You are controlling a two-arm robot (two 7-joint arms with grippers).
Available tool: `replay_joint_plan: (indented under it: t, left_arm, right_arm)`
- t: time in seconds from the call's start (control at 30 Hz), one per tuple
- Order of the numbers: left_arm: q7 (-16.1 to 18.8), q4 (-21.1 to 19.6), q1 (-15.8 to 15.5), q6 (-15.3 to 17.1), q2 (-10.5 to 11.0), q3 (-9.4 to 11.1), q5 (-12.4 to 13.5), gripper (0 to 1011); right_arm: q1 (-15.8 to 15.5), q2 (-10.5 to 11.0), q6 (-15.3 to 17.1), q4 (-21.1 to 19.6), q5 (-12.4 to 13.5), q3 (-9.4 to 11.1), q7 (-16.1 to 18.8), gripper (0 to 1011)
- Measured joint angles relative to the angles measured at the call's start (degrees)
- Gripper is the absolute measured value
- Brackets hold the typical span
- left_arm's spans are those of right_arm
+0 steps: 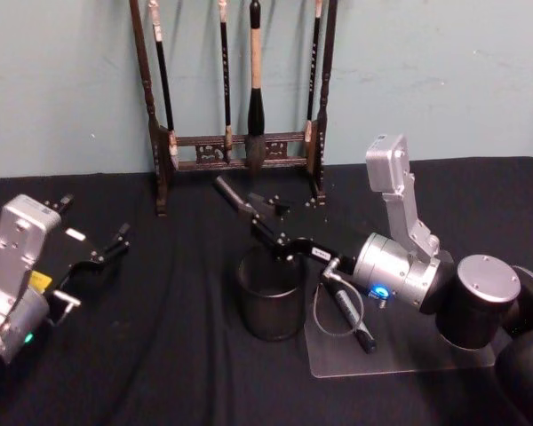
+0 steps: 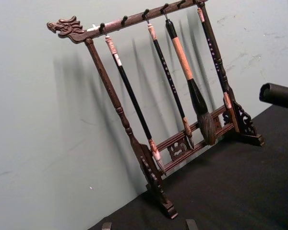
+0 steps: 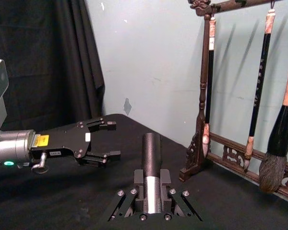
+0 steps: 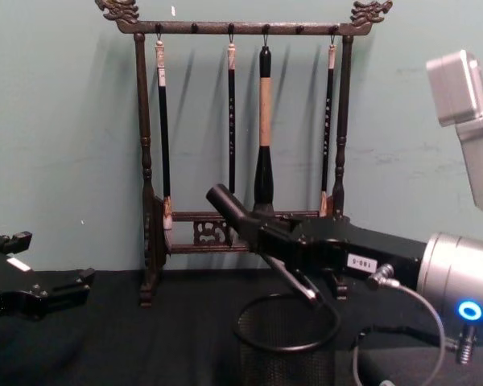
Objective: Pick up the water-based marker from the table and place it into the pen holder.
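Observation:
My right gripper [image 1: 280, 241] is shut on the water-based marker [image 1: 240, 202], a dark rod with a silvery lower part [image 3: 152, 191]. The marker is tilted, its upper end pointing up toward the rack. Its lower end [image 4: 303, 287] hangs just over the mouth of the pen holder [image 1: 269, 306], a black mesh cup with a round rim [image 4: 286, 347]. In the right wrist view the marker [image 3: 151, 151] stands clamped between the fingers of the right gripper [image 3: 152, 184]. My left gripper [image 1: 93, 271] rests open and empty at the table's left side [image 3: 103, 141] [image 4: 48, 261].
A tall dark wooden brush rack [image 1: 240, 151] with hanging brushes [image 2: 187, 72] stands at the back against the wall. A clear plastic sheet [image 1: 409, 359] lies right of the holder with a dark pen-shaped thing [image 1: 354, 319] on it. Black cloth [image 1: 160, 355] covers the table.

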Motion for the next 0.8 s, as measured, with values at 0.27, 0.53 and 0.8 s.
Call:
replay_joint_plan:
  t: [0.27, 0.53, 0.8]
  left_arm:
    - [0.0, 0.0, 0.0, 0.0, 0.0, 0.0, 0.0, 1001]
    - [0.0, 0.0, 0.0, 0.0, 0.0, 0.0, 0.0, 1001]
    - [0.0, 0.0, 0.0, 0.0, 0.0, 0.0, 0.0, 1001]
  right_arm:
    - [0.1, -0.2, 0.2, 1.0, -0.2, -0.5, -0.3, 204]
    - [0.1, -0.2, 0.3, 1.3, -0.7, -0.8, -0.5, 204]
    - [0.1, -0.2, 0.2, 1.3, -0.6, -0.8, -0.5, 204]
